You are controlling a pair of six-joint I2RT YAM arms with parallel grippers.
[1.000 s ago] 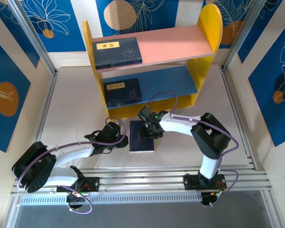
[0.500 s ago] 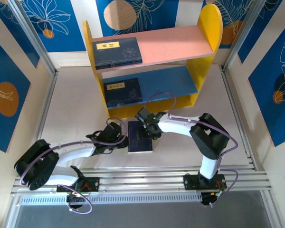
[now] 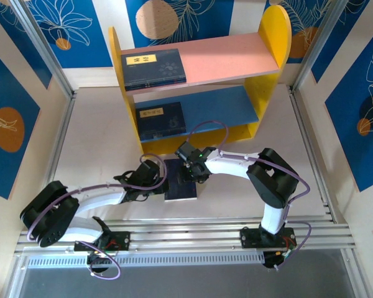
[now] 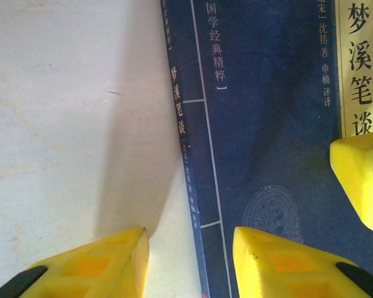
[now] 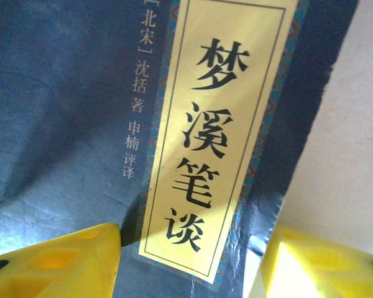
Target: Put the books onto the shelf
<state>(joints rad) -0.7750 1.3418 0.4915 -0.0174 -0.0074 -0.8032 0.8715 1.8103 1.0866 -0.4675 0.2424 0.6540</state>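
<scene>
- The right gripper [image 5: 193, 239] has yellow jaws narrower than a second ago, but a gap remains and nothing is clamped. One finger sits over the cover, the other past the book's edge over the table.
- Between those jaws you see the yellow-tan title label [image 5: 217, 136] of the thin, flat, dark navy book [image 3: 180, 189], which lies flat on the white table [image 3: 99, 136] in front of the shelf.
- The left gripper [image 4: 189, 236] is partly open, at the same width as a second ago. One yellow finger is over the table and one over the cover, with the spine edge between them. No grip is visible.
- What changed: the right gripper has shifted left, and the navy book has slid left with it, toward the left gripper.
- Likely meaning: you are setting up a pickup, with the book nudged within reach of both arms. It is not lifted yet.
- The small shelf with yellow round-topped side panels [image 3: 275, 37] stands beyond, with the right gripper close to its front edge.
- One navy book [image 3: 153, 68] lies on the pink upper board [image 3: 230, 56] and another [image 3: 160, 120] on the blue lower board [image 3: 224, 105]. Both are at the left end and have not moved.
- By my count two books are shelved and one is left.
</scene>
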